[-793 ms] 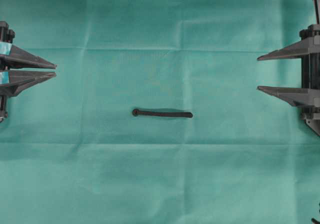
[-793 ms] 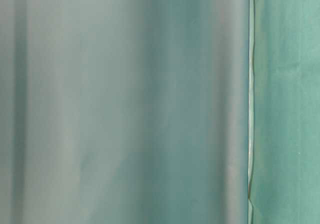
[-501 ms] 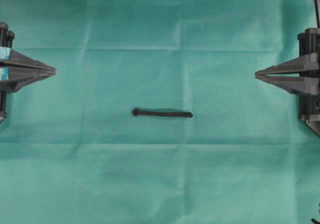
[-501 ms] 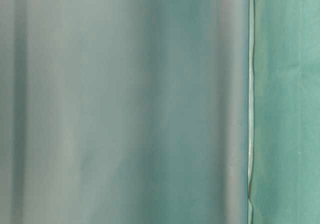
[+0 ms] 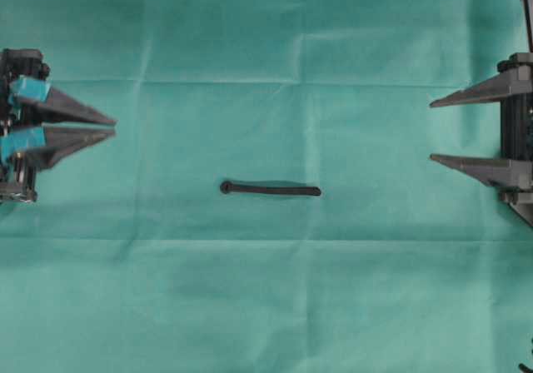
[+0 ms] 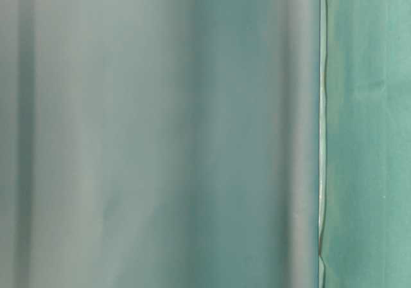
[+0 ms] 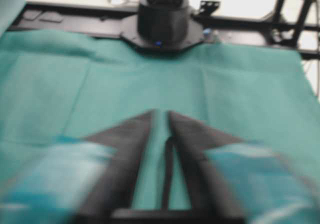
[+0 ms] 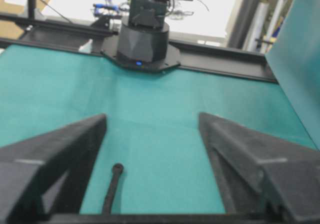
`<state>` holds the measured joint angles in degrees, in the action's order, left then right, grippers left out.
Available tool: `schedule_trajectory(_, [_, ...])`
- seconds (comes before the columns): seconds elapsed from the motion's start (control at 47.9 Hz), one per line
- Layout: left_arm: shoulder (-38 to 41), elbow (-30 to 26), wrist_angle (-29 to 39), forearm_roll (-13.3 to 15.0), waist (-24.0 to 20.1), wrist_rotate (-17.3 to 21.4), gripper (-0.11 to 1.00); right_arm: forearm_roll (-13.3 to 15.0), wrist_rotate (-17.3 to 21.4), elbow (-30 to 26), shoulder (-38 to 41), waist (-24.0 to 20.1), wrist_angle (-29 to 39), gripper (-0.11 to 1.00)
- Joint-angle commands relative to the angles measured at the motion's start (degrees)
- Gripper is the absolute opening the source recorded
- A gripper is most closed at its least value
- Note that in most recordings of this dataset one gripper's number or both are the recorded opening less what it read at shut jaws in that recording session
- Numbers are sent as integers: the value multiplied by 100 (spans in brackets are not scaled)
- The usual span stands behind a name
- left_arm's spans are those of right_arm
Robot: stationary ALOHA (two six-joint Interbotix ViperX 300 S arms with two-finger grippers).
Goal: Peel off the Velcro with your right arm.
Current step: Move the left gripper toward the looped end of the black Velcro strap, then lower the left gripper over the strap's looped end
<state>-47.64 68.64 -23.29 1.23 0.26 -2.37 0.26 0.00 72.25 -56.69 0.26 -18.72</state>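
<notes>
The Velcro [image 5: 271, 190] is a thin black strap lying flat on the green cloth at mid-table, its rounded end to the left. It also shows in the left wrist view [image 7: 167, 174] and the right wrist view [image 8: 112, 186]. My left gripper [image 5: 114, 126], with teal finger parts, is at the far left, empty, its jaws a narrow gap apart [image 7: 161, 113]. My right gripper [image 5: 430, 131], all black, is at the far right, wide open and empty [image 8: 152, 116]. Both are well clear of the strap.
The green cloth [image 5: 266, 306] covers the whole table, with fold creases. The table-level view shows only blurred green cloth [image 6: 160, 134]. The opposite arm's base stands at the far edge in each wrist view [image 7: 162, 19] [image 8: 142, 39].
Both grippers were shut half a second ago. The right has opened wide. The left has moved right toward the strap and parted slightly. The strap has not moved.
</notes>
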Motion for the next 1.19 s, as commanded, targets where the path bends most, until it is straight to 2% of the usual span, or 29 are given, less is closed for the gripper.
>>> schedule_trajectory(0.0, [105, -141, -176, 9, 9, 26, 44, -18, 9, -62, 26, 9, -53, 49])
schedule_trajectory(0.084, [158, -176, -185, 9, 9, 26, 67, -18, 18, -62, 35, 9, -62, 48])
schedule_trajectory(0.188, [281, -255, -185, 0, 9, 26, 59, -9, 18, -62, 79, 9, -105, 48])
schedule_trajectory(0.626, [1573, -958, -316, 9, 9, 26, 59, -9, 0, -62, 229, 9, -264, 48])
schedule_trajectory(1.169, [3313, -2206, -501, 0, 26, 44, 59, 0, 0, -26, 237, 18, -264, 48])
